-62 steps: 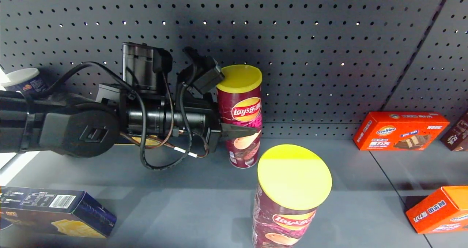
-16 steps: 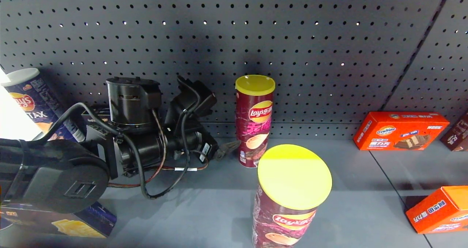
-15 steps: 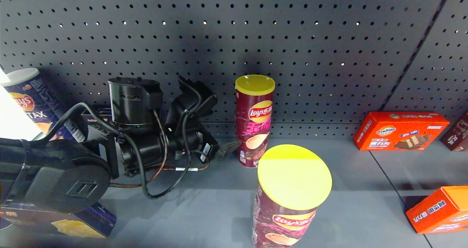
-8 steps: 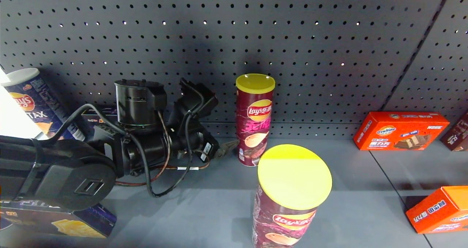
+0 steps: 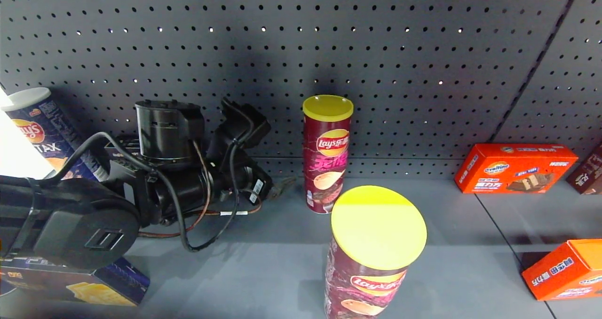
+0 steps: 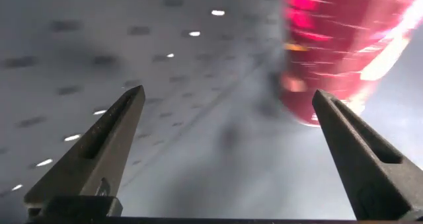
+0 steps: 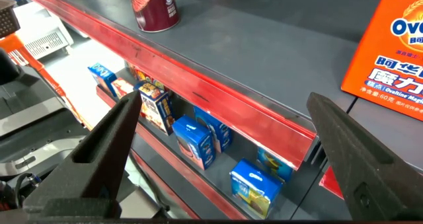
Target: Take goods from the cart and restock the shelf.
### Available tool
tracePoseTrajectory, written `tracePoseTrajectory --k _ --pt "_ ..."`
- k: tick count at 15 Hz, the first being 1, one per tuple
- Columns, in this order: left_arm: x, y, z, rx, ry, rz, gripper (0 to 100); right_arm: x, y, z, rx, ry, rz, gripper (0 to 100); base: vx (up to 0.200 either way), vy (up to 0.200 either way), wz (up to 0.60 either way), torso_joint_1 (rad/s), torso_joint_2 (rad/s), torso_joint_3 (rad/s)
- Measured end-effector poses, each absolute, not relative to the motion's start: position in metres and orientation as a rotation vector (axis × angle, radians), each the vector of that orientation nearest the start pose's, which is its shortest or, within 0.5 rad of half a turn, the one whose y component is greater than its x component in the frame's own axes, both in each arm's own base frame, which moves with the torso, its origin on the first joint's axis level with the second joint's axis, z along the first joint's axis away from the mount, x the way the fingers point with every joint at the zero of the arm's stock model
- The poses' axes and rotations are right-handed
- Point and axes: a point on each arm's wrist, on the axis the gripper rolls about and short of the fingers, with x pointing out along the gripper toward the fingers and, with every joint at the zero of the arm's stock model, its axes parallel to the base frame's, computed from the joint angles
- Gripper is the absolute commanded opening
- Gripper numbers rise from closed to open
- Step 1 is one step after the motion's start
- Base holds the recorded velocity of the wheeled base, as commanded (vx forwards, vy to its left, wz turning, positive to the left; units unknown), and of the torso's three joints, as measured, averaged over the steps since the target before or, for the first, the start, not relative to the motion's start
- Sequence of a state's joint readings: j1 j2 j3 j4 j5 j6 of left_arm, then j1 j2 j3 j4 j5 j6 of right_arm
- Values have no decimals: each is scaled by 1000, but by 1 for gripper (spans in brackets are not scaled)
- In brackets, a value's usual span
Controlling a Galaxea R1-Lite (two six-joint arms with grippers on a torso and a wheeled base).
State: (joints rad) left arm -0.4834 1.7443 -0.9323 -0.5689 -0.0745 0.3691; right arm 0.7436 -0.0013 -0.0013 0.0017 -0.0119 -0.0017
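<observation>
The purple chip can (image 5: 328, 154) stands upright at the back of the shelf (image 5: 263, 262), close to the pegboard (image 5: 423, 51), with the left claw (image 6: 228, 95) spread open and empty just beside its base. Tall and narrow, it would likely topple if the claw clipped it in pulling away, perhaps onto the second can (image 5: 371, 258) in front. The right claw (image 7: 225, 98) gapes empty too.

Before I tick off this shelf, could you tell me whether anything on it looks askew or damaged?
Nothing looks spilled or damaged. The rear maroon can and front maroon can stand upright. The front orange box lies crooked, and the blue can at far left seems to lean.
</observation>
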Motion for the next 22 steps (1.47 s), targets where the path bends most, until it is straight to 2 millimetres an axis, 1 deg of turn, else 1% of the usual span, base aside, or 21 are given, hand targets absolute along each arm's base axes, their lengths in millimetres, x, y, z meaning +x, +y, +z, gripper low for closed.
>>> tracePoseTrajectory --k 3,5,10,16,22 --pt "288 -148 200 435 136 -491 100 -17 -16 76 -1 -1 732 100 0 0 0 0 0 0" --pt "286 -151 201 444 137 -466 100 -17 -16 76 -1 -1 732 100 0 0 0 0 0 0" --pt "286 -160 196 450 149 -485 100 -17 -16 76 -2 -2 732 100 0 0 0 0 0 0" --pt "293 -164 188 451 172 -485 100 -17 -16 76 -1 -2 732 100 0 0 0 0 0 0" --pt "302 -177 185 453 168 -500 100 -17 -16 76 -1 -1 732 100 0 0 0 0 0 0"
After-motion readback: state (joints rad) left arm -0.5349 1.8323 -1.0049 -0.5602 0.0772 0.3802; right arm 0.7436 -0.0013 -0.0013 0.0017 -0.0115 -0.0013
